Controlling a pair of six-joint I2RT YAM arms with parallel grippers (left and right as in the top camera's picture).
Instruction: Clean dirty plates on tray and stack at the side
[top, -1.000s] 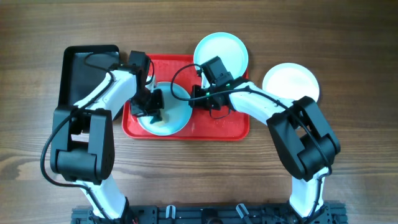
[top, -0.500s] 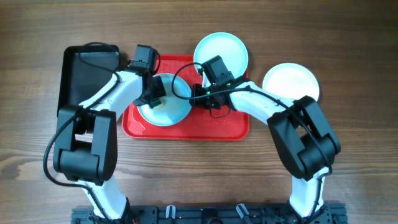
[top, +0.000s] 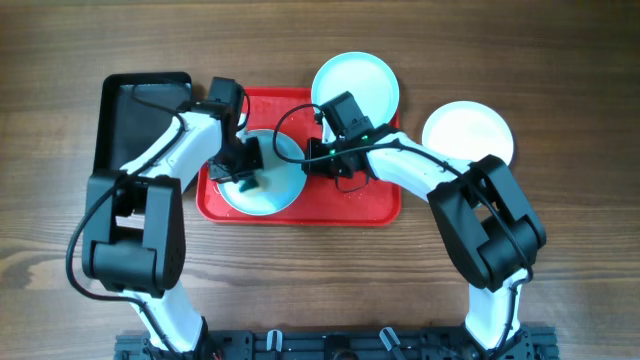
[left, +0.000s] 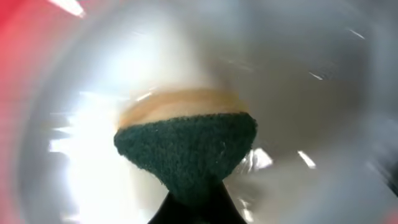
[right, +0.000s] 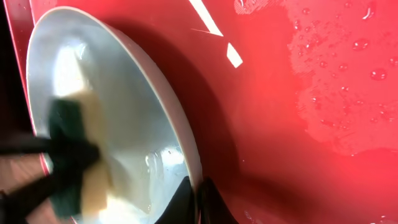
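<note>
The red tray (top: 372, 203) lies at the middle of the table (top: 560, 250), with water droplets (right: 348, 81) and a wet film on its bare right part. The near turquoise plate (top: 275, 195) sits within the tray's left half. In the right wrist view it is tipped up along its right rim and casts a shadow on the red surface beneath. The right gripper (top: 310, 160) is clamped narrow on that right rim, one finger inside the plate and one under it. The left gripper (top: 244, 172) is over the plate's left interior, pinching a sponge (left: 186, 152). The sponge has a dark green scouring face and a yellow body, and it is pressed against the plate's inner surface. The jaws themselves are largely hidden behind the sponge in the left wrist view. The plate's interior looks wet and glossy; motion blur prevents a finding on any soiling. The far turquoise plate (top: 356, 84) overlaps the tray's far right corner in the overhead view; whether it rests on the rim cannot be determined. The cream-white plate (top: 468, 131) lies flat on the table to the right of the tray, apart from it and from the other two plates. A black tray (top: 135, 115) lies on the table just to the left of the red tray.
</note>
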